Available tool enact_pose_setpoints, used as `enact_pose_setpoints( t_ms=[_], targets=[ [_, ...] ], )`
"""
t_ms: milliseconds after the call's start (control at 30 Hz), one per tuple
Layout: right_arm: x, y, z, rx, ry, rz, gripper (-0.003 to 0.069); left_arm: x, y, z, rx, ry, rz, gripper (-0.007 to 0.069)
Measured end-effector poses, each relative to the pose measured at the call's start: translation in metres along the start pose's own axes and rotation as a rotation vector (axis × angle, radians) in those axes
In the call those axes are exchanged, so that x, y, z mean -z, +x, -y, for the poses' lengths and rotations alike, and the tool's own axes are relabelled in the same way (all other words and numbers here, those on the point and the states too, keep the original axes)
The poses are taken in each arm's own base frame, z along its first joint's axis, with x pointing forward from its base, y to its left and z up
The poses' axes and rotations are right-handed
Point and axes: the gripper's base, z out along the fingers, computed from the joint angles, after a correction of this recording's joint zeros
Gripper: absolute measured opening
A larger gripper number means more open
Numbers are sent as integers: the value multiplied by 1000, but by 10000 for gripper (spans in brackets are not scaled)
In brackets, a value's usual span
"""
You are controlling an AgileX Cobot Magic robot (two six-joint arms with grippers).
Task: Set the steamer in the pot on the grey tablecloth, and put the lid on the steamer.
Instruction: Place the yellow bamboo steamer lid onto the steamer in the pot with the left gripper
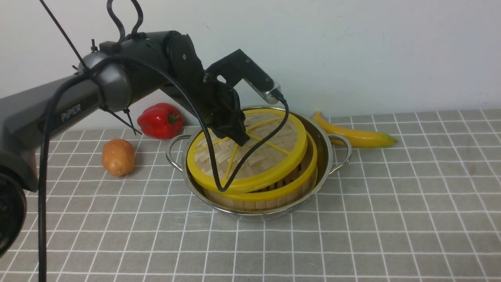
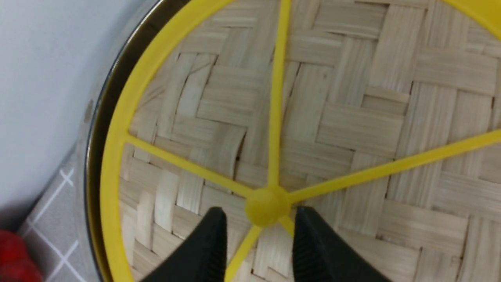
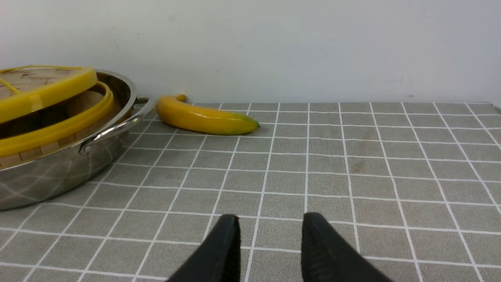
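Note:
On the grey tablecloth (image 1: 352, 235) stands the shiny pot (image 1: 325, 156), with the steamer (image 1: 297, 184) inside it. The woven lid (image 1: 270, 156) lies on the steamer, tilted, its right side raised off the steamer's yellow rim. My left gripper (image 1: 240, 139) is down at the lid's centre. In the left wrist view it (image 2: 261, 214) is open: the black fingertips (image 2: 217, 219) stand apart on either side of the yellow hub (image 2: 268, 205) and a spoke. My right gripper (image 3: 270, 221) hangs open over bare cloth, to the right of the pot (image 3: 58, 172), nothing between its fingers.
A red pepper (image 1: 160, 120) and a potato (image 1: 118, 157) lie left of the pot. A banana (image 1: 354, 135) lies behind its right handle, close to the white wall. The left arm's cable drapes over the lid.

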Motion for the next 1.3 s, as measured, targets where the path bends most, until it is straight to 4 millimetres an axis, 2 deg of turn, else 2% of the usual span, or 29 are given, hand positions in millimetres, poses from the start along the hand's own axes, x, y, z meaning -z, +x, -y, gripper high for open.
enact_pose_setpoints(
  t_ms=[333, 467, 933, 1300],
  targets=[
    [0, 0, 0, 0, 0, 0, 243, 0, 1, -1, -5, -9, -13, 330],
    [0, 0, 0, 0, 0, 0, 243, 0, 1, -1, 8, -10, -13, 342],
    [0, 0, 0, 0, 0, 0, 243, 0, 0, -1, 225, -16, -1, 245],
    [0, 0, 0, 0, 0, 0, 243, 0, -8, 2, 321, 31, 80, 286]
  ],
)
